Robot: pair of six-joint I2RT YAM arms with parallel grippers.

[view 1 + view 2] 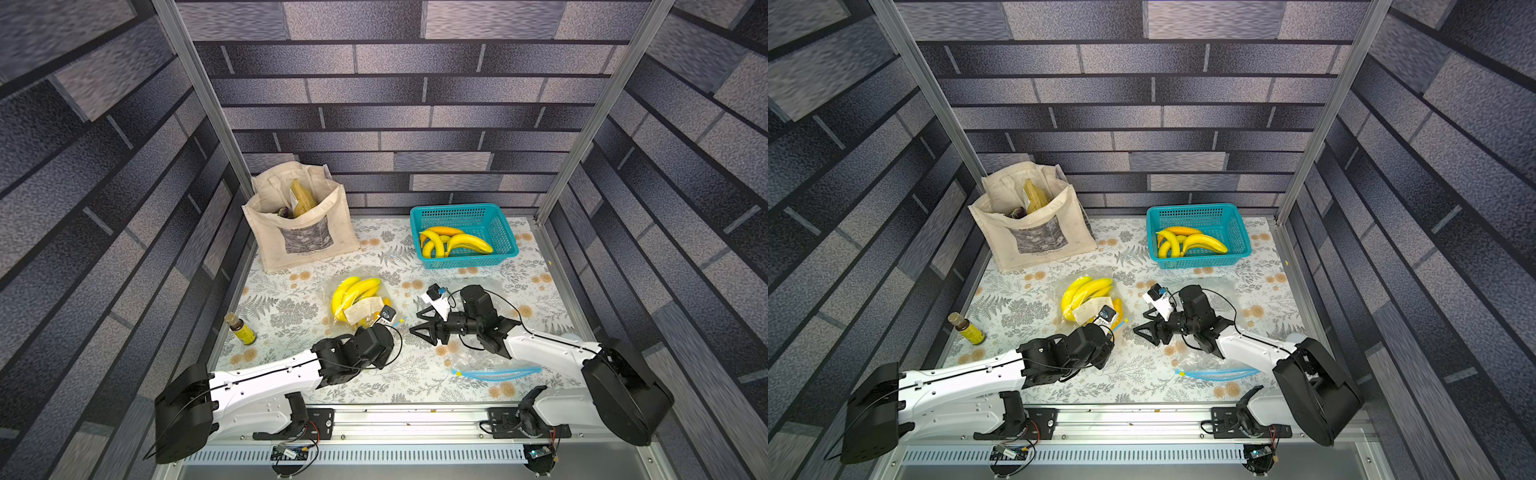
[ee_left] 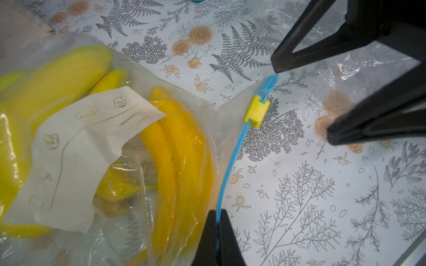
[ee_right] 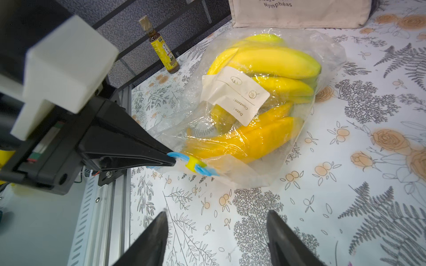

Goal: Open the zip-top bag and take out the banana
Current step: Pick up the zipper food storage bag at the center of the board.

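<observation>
A clear zip-top bag lies mid-table with several yellow bananas and a white label inside. Along its mouth runs a blue zip strip carrying a yellow slider, which sits near one end. My left gripper is shut on that strip partway along, not far from the slider. Just right of the bag's mouth, my right gripper stands open and empty. It points at the slider and touches nothing.
A teal basket holding loose bananas stands at the back right. A canvas tote stands at the back left. A small brown bottle is near the left edge. An empty zip bag lies under the right arm.
</observation>
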